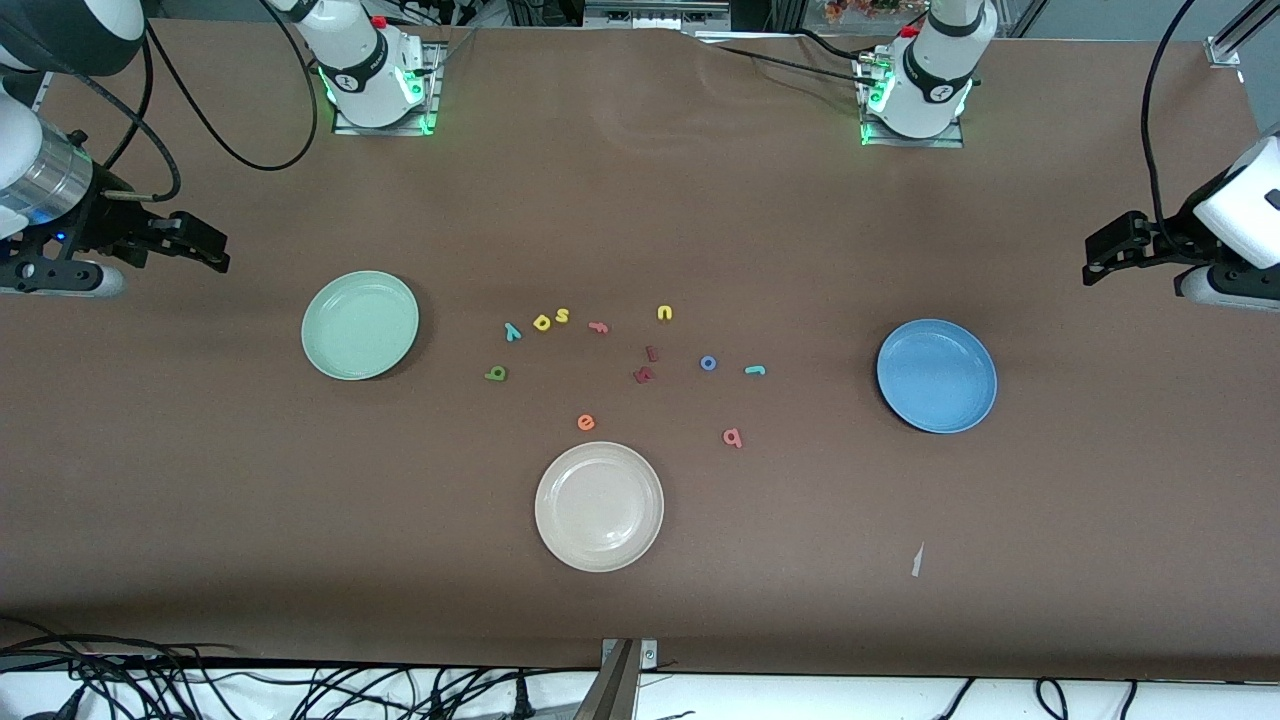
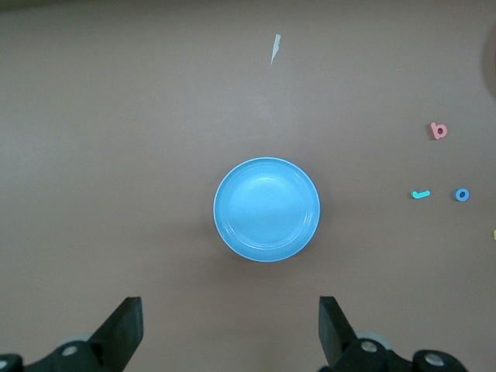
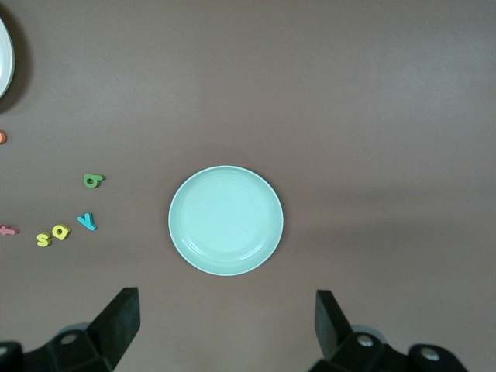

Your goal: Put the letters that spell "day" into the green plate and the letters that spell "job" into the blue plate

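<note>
The pale green plate [image 1: 360,325] [image 3: 225,220] lies toward the right arm's end, the blue plate [image 1: 937,376] [image 2: 266,209] toward the left arm's end; both are empty. Between them lie the dark green d [image 1: 495,373] [image 3: 93,180], yellow a [image 1: 543,322] [image 3: 60,232], teal y [image 1: 512,332] [image 3: 87,222], teal j [image 1: 755,370] [image 2: 420,194], blue o [image 1: 708,363] [image 2: 462,194] and salmon b [image 1: 732,437] [image 2: 439,130]. My right gripper [image 1: 205,245] [image 3: 225,329] hangs open and empty beside the green plate. My left gripper [image 1: 1105,250] [image 2: 230,333] hangs open and empty beside the blue plate.
A cream-white plate [image 1: 599,506] sits nearest the front camera. Other letters lie among the task's: yellow s [image 1: 562,316], pink f [image 1: 598,326], yellow u [image 1: 665,313], orange e [image 1: 586,422] and two dark red pieces [image 1: 645,366]. A paper scrap [image 1: 916,560] lies nearer the camera than the blue plate.
</note>
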